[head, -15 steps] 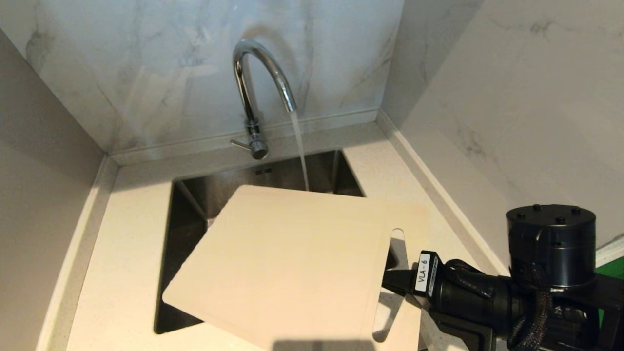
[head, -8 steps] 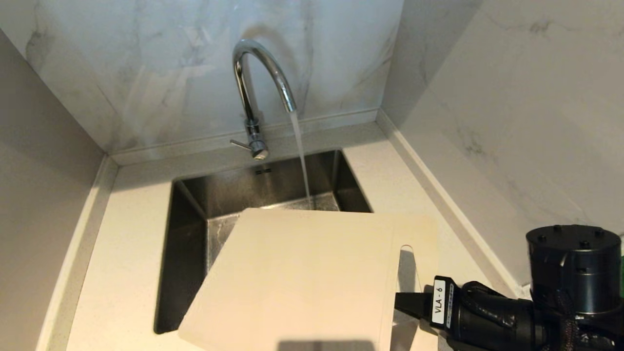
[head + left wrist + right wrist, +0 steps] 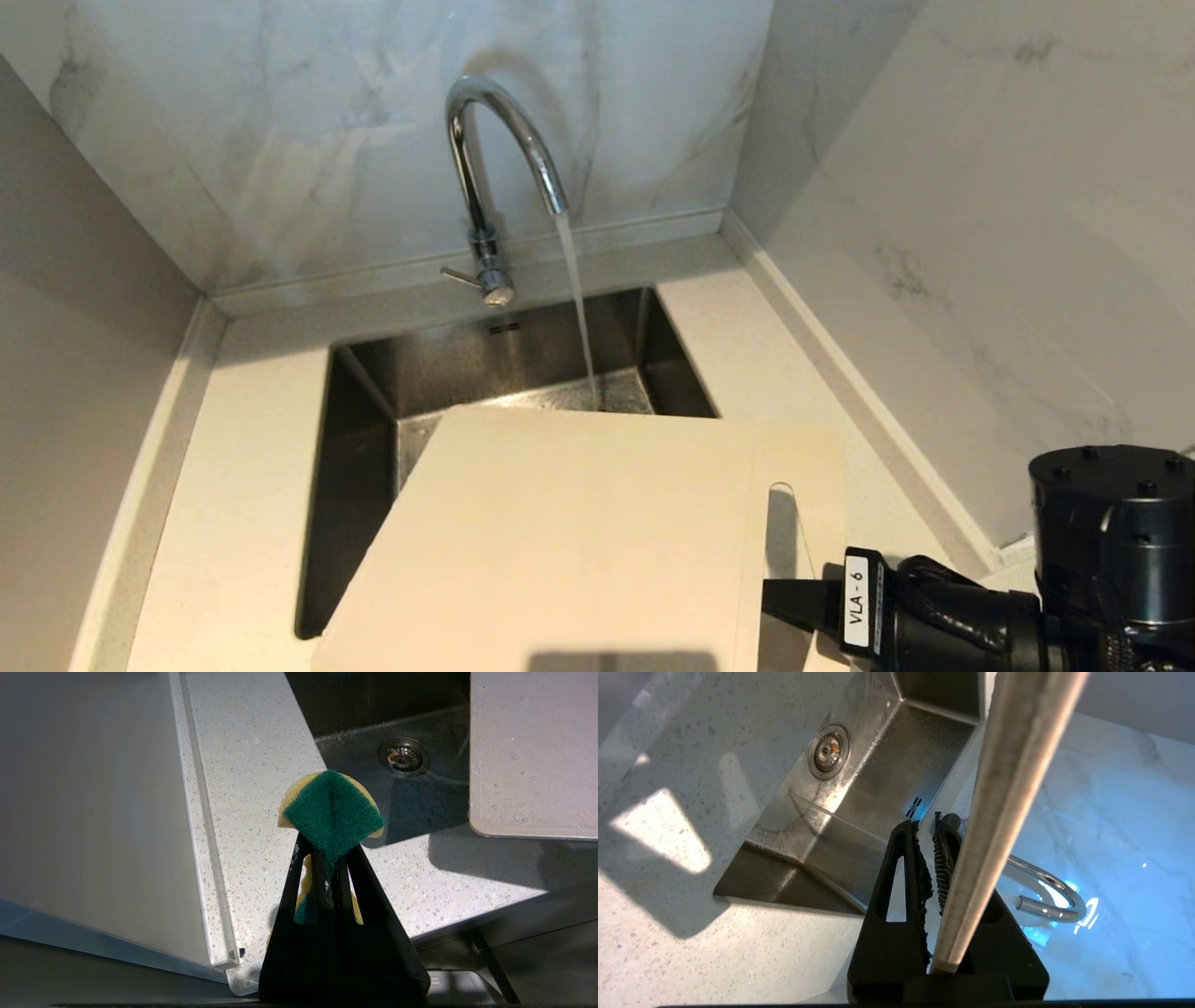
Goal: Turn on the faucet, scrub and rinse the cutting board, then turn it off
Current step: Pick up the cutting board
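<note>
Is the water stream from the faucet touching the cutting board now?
Apart. The head view shows the stream landing in the sink beyond the cutting board's far edge.

This is a kitchen corner. A steel sink [image 3: 523, 359] is set into a pale speckled countertop [image 3: 243, 448], with grey-veined marble-look walls [image 3: 308, 140] meeting behind it. A chrome gooseneck faucet [image 3: 490, 149] runs water into the basin. A cutting board [image 3: 579, 532] and a green-and-yellow scrubbing sponge [image 3: 332, 812] are also there.
</note>
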`<state>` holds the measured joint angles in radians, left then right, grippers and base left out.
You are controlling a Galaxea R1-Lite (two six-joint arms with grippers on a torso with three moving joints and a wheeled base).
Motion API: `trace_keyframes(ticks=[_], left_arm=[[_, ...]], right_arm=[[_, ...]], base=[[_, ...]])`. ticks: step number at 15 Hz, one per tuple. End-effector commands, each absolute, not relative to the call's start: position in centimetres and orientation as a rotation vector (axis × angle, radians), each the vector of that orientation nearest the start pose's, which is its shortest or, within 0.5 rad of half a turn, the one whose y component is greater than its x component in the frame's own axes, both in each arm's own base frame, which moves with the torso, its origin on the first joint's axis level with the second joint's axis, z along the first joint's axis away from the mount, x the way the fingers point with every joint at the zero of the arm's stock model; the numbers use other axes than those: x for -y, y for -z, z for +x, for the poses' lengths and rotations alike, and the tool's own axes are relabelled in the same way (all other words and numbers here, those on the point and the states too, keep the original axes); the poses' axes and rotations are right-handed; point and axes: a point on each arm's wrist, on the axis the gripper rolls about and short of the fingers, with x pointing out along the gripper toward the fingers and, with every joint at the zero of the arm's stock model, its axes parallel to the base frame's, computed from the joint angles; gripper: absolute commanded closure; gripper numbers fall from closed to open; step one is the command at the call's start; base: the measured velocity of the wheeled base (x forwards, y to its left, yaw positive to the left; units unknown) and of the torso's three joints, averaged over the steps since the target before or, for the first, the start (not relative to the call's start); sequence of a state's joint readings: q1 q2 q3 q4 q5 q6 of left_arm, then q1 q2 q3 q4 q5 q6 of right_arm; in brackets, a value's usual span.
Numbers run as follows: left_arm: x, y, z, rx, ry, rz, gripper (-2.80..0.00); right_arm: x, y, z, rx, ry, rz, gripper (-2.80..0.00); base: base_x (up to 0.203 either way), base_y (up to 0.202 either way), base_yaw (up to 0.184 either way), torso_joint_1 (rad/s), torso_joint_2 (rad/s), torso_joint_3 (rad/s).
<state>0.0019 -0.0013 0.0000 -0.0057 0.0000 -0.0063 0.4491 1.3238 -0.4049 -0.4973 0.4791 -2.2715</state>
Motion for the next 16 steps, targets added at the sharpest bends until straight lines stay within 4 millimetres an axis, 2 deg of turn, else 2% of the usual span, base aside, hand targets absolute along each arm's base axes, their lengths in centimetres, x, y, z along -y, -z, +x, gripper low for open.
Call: trace_keyframes(ticks=[1, 3, 9, 13, 16], left_arm=[[0.0, -7.6, -2.3, 0.006, -0.003, -0.008, 0.0], [0.0, -7.6, -2.3, 0.006, -0.003, -0.008, 0.0], [0.0, -7.6, -2.3, 0.006, -0.002, -0.008, 0.0], [0.0, -7.6, -2.3, 0.006, -0.003, -0.008, 0.0], [0.0, -7.6, -2.3, 0.006, -0.002, -0.008, 0.0]], right_arm=[[-8.9, -15.8, 16.0, 0.824, -0.96, -2.029, 0.0], [-8.8, -15.9, 15.7, 0.85, -0.96, -2.021, 0.0], [-8.9, -14.8, 15.9, 0.79, -1.136, -1.998, 0.0], [-9.6, -16.8, 17.4, 0.793, -1.209, -2.048, 0.0], [-10.1, -17.2, 18.9, 0.778, -1.334, -2.088, 0.0]], base=[[0.0, 0.0, 0.0, 0.0, 0.0, 0.0], [0.0, 0.0, 0.0, 0.0, 0.0, 0.0], [0.0, 0.0, 0.0, 0.0, 0.0, 0.0], [0.0, 0.0, 0.0, 0.0, 0.0, 0.0], [0.0, 0.0, 0.0, 0.0, 0.0, 0.0]])
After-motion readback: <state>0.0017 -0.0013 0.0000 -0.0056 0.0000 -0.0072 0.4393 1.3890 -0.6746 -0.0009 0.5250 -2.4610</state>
